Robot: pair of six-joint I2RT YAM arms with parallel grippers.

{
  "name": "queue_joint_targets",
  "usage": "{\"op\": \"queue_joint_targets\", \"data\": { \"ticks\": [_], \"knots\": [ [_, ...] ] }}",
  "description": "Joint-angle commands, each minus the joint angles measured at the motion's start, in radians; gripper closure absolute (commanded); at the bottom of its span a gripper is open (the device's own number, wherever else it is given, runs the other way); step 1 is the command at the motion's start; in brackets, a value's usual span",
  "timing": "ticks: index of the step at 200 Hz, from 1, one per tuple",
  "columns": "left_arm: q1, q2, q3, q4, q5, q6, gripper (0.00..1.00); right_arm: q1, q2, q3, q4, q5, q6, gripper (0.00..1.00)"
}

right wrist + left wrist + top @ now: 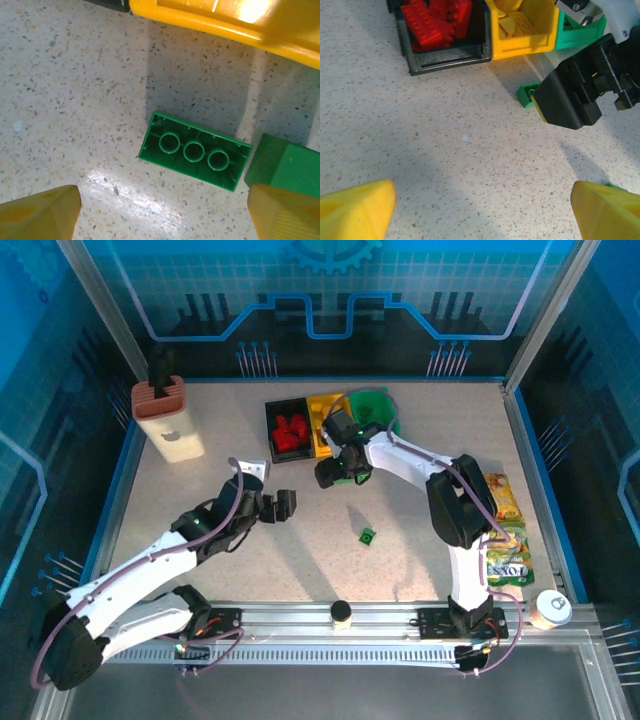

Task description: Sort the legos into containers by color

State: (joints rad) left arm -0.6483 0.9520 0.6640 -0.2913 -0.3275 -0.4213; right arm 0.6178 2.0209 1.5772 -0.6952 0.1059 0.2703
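From above, your right claw (335, 472) hung just in front of the yellow bin (322, 405). At the left wrist, your left claw (480, 210) gaped empty. At the right wrist, that claw stood spread over an upturned green brick (195, 150) beside that bin. The brick was likely light, rigid and slick, so I'd pinch its short ends.

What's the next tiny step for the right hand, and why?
Probably it should lower straight down and close on the green brick. The right hand is open with its fingers spread wide. The brick lies upside down on the table beneath the hand, roughly between the fingers and not yet gripped.
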Motion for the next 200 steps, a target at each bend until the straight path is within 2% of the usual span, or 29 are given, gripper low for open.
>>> {"op": "queue_joint_targets", "data": {
  "ticks": [1,34,95,142,163,188,200],
  "knots": [
    [0.001,-0.048,-0.034,-0.054,-0.054,-0.029,0.09,0.011,0.055,0.059,-0.096,0.036,0.053,0.12],
    [0.001,-0.104,-0.078,-0.075,-0.067,-0.051,0.09,0.009,0.106,0.104,-0.139,0.079,0.088,0.11],
    [0.0,-0.157,-0.122,-0.088,-0.07,-0.071,0.09,0.018,0.226,0.192,-0.178,0.072,0.107,0.09],
    [0.001,-0.157,-0.128,-0.082,-0.077,-0.066,0.09,0.028,0.258,0.204,-0.184,0.078,0.122,0.14],
    [0.002,-0.154,-0.129,-0.074,-0.077,-0.065,0.09,0.028,0.248,0.194,-0.174,0.08,0.119,0.2],
    [0.001,-0.153,-0.126,-0.075,-0.083,-0.06,0.1,0.028,0.225,0.191,-0.173,0.081,0.116,0.39],
    [0.001,-0.157,-0.123,-0.083,-0.09,-0.06,0.1,0.028,0.197,0.186,-0.172,0.087,0.114,0.44]
  ]
}}
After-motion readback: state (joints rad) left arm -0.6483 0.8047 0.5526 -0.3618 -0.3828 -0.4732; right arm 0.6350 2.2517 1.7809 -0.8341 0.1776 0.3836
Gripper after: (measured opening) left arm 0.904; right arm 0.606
